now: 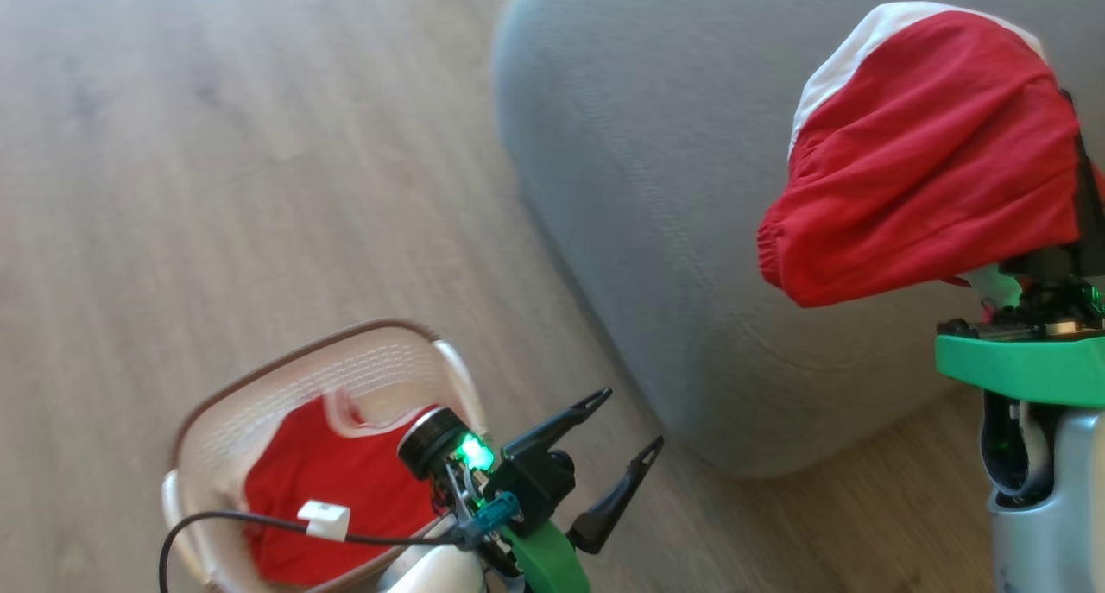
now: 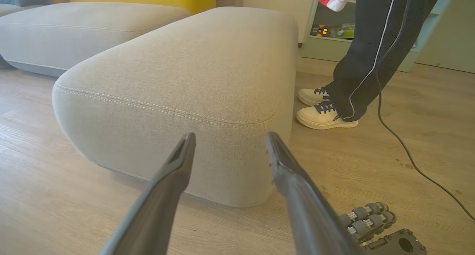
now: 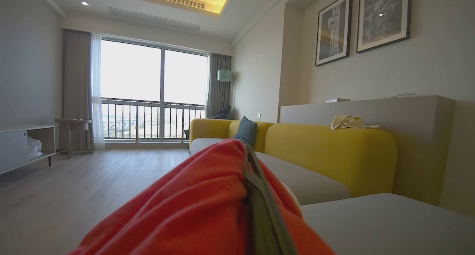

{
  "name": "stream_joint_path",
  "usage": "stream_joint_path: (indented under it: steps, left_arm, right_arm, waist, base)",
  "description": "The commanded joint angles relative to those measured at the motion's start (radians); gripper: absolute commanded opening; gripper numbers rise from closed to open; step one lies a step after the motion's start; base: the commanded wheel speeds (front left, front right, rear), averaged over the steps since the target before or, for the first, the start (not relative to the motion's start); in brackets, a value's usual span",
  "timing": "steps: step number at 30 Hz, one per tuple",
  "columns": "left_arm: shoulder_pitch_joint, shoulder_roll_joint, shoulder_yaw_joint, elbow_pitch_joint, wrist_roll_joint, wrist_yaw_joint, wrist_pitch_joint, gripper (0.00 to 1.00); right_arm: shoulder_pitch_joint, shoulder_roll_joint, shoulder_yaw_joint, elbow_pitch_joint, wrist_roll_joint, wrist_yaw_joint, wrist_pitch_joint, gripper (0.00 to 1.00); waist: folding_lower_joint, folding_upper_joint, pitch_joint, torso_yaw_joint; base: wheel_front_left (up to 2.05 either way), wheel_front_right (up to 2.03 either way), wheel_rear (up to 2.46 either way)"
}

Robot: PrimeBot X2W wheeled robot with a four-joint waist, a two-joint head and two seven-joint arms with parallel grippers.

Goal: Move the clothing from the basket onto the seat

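On the wood floor (image 1: pixel 216 144), the grey seat (image 1: pixel 656 187) stands near the basket (image 1: pixel 259 403), which holds one red garment (image 1: pixel 328 489). Our right gripper (image 3: pixel 249 162) is clamped on a second red garment (image 1: pixel 932 144) raised over the seat; our left gripper (image 1: pixel 631 417), between basket and seat, is spread wide and empty.

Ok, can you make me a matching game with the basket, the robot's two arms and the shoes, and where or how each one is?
Things:
1 basket
2 left arm
3 right arm
4 shoes

Where or how:
A jaws shut on a red garment
B on the floor, under dark trousers
C jaws wide open, empty
D on the floor, red clothing inside

Pairs: 1-D, 2-C, 3-A, 4-B
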Motion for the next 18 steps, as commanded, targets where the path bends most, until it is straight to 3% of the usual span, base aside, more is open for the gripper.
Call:
stream_joint_path:
  steps: [1,8,18]
  left_arm:
    - [-0.041,0.003,0.025,-0.030,0.005,-0.001,-0.005,1.00]
    - [-0.086,-0.002,-0.033,-0.015,-0.018,-0.001,-0.005,1.00]
    - [-0.099,0.004,-0.027,-0.009,-0.026,-0.001,-0.005,1.00]
  right_arm:
    - [-0.039,0.002,0.015,-0.035,0.008,0.000,-0.002,0.00]
    - [-0.019,0.002,-0.069,-0.056,0.018,0.000,-0.002,0.00]
    - [-0.027,0.002,-0.104,-0.053,0.011,0.000,-0.002,0.00]
  waist:
    - [-0.0001,0.0000,0.034,-0.082]
    - [-0.0001,0.0000,0.057,-0.097]
    - [-0.0001,0.0000,0.068,-0.094]
  base:
    - [0.00,0.00,0.00]
    - [0.00,0.00,0.00]
    - [0.00,0.00,0.00]
